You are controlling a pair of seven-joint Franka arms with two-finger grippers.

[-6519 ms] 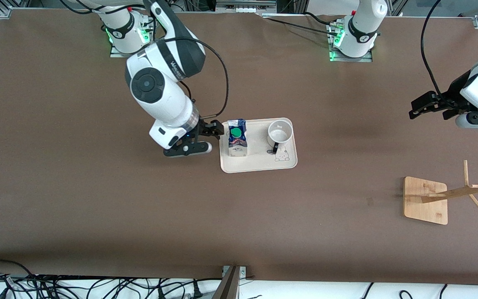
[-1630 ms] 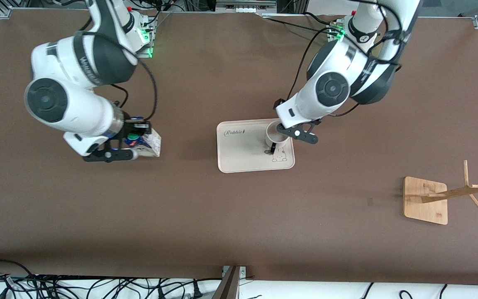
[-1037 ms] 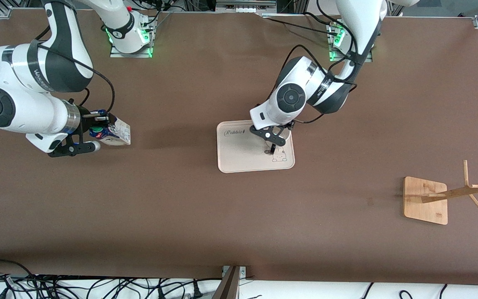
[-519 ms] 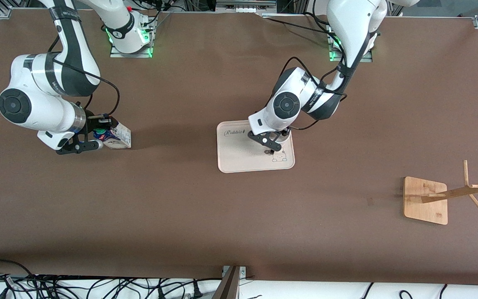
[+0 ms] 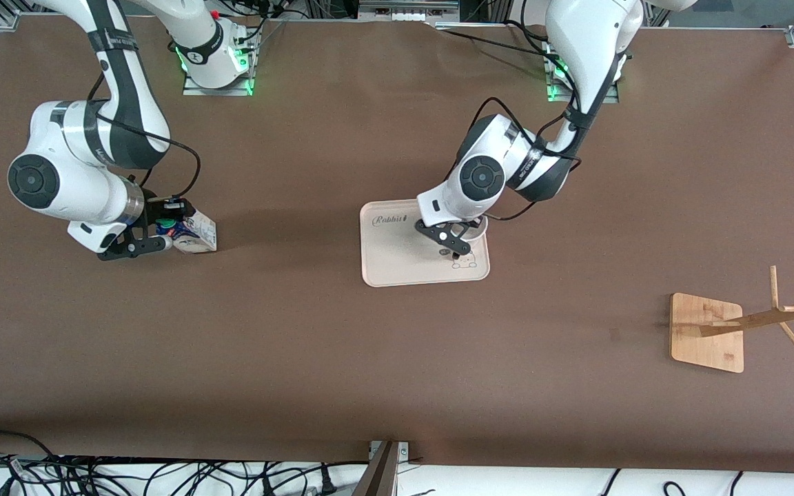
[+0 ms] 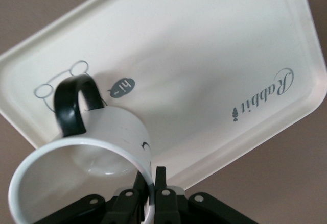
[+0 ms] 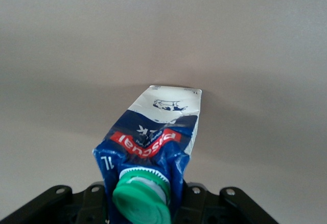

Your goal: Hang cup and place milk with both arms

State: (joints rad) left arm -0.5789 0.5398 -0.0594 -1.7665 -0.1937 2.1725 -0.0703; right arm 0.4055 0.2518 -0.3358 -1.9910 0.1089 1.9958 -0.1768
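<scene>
The milk (image 5: 194,233), a blue and white carton with a green cap (image 7: 140,201), is tilted, its base low at the brown table toward the right arm's end. My right gripper (image 5: 163,231) is shut on its top (image 7: 148,142). The cup (image 5: 477,231) is a white mug with a black handle (image 6: 71,106), on the cream tray (image 5: 397,255). My left gripper (image 5: 455,238) is shut on the cup's rim (image 6: 152,183), one finger inside and one outside. The cup (image 6: 110,142) stands on the tray (image 6: 204,55).
A wooden rack (image 5: 707,332) with slanted pegs stands toward the left arm's end, nearer the front camera than the tray. The tray carries a rabbit drawing (image 5: 464,262) beside the cup. Cables lie along the table's front edge.
My right arm carried the milk off the tray to its end of the table and lowered it. My left arm came in from its end and closed on the cup's rim.
</scene>
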